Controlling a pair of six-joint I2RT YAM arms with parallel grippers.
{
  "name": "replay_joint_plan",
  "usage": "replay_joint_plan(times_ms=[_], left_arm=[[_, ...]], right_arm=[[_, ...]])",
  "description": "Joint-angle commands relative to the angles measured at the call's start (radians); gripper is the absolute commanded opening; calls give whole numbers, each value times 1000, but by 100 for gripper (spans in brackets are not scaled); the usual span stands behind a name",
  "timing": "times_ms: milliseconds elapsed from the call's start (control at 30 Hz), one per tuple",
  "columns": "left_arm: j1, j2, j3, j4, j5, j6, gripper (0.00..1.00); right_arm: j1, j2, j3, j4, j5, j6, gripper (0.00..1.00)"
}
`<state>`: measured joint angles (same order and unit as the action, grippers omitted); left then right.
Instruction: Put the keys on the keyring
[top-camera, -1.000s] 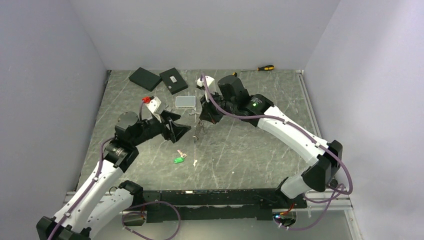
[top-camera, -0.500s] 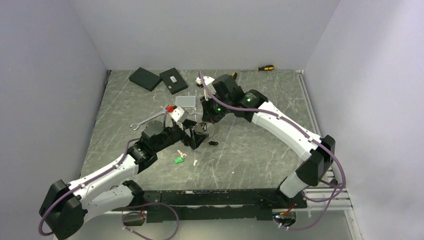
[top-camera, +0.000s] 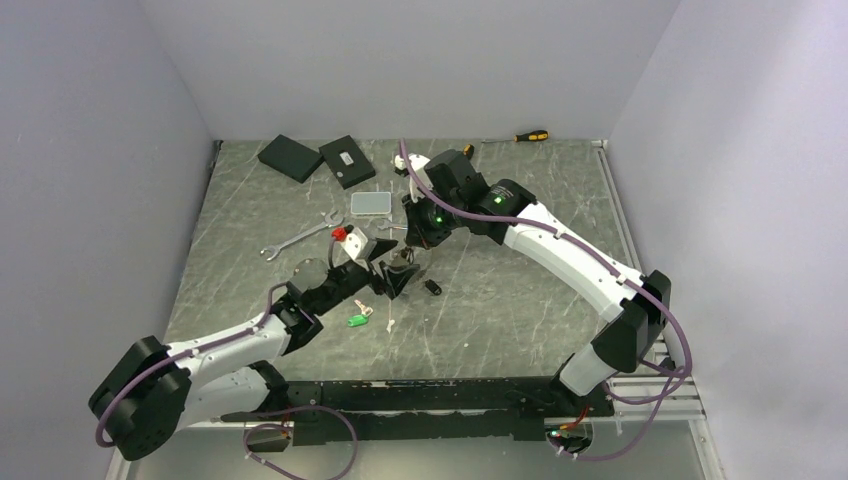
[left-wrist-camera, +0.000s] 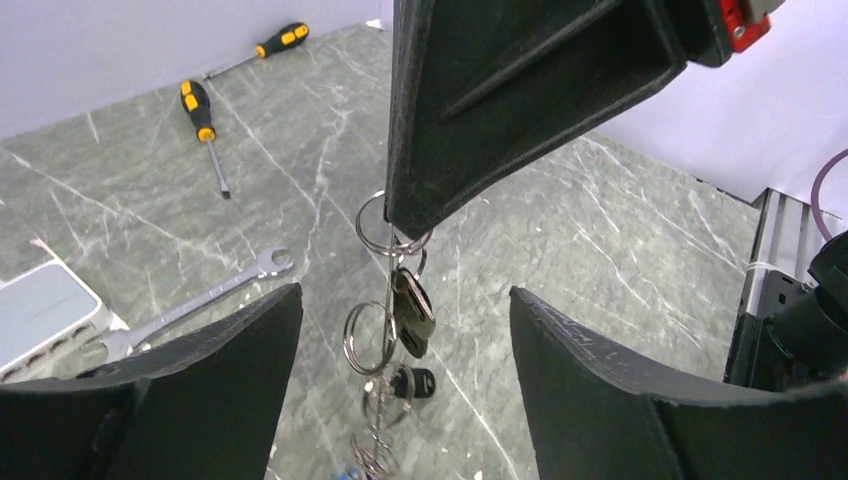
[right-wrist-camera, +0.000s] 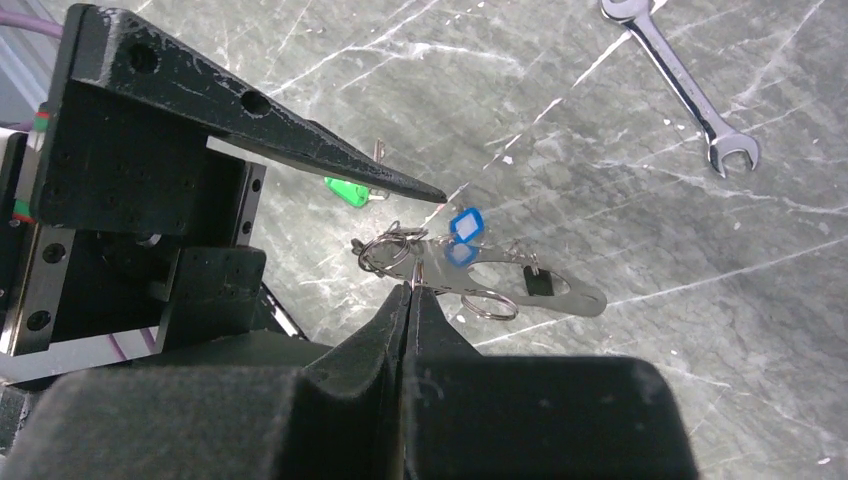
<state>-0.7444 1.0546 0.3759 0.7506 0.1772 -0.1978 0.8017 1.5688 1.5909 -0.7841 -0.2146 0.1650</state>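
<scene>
My right gripper (right-wrist-camera: 412, 290) is shut on the flat metal plate of the keyring (left-wrist-camera: 389, 275), which hangs edge-on above the table. Small split rings (left-wrist-camera: 368, 340), a dark key (left-wrist-camera: 412, 312) and blue-tagged keys (right-wrist-camera: 465, 222) dangle from it. My left gripper (left-wrist-camera: 406, 292) is open, its fingers (left-wrist-camera: 200, 390) on either side of the hanging bunch without touching it. On the table lie a black key (top-camera: 432, 287), a green-tagged key (top-camera: 357, 320) and a small plain key (top-camera: 389, 323). In the top view the two grippers meet at mid-table (top-camera: 402, 262).
A spanner (top-camera: 296, 237) and a clear plastic box (top-camera: 371, 203) lie behind the left gripper. Two black cases (top-camera: 318, 158) sit at the back left, and a screwdriver (top-camera: 530, 135) lies by the back wall. A second screwdriver (left-wrist-camera: 200, 110) shows in the left wrist view.
My left arm has stretched forward and right, so its open fingers now flank the hanging bunch. The right gripper has swung slightly and stays shut. A black key now lies on the table.
</scene>
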Motion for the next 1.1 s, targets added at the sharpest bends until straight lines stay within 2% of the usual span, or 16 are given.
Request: replay_joint_plan(times_ms=[0,200,300,500,700,900,1067], left_arm=[[-12,19,-10,189,-25,70,75],[-21,25,-28,248,-42,108,54],[-28,39,-34,266,-48,110,35],[-41,50,-32,275,-58,129,28],[-47,47,-22,240,-59,160,3],[-59,32,-21,197,-58,254,0],[-80,10,8,74,-61,368,0]], right_arm=[[-2,-46,72,-7,9,21,0],[-2,-36,99,-32,-20,33,0],[-2,-43,91,-21,-25,44,0],[-2,-50,78,-8,-45,54,0],[-1,-58,78,-15,-43,54,0],[-2,-59,89,-37,-35,46,0],[-6,-47,125,-95,-45,27,0]])
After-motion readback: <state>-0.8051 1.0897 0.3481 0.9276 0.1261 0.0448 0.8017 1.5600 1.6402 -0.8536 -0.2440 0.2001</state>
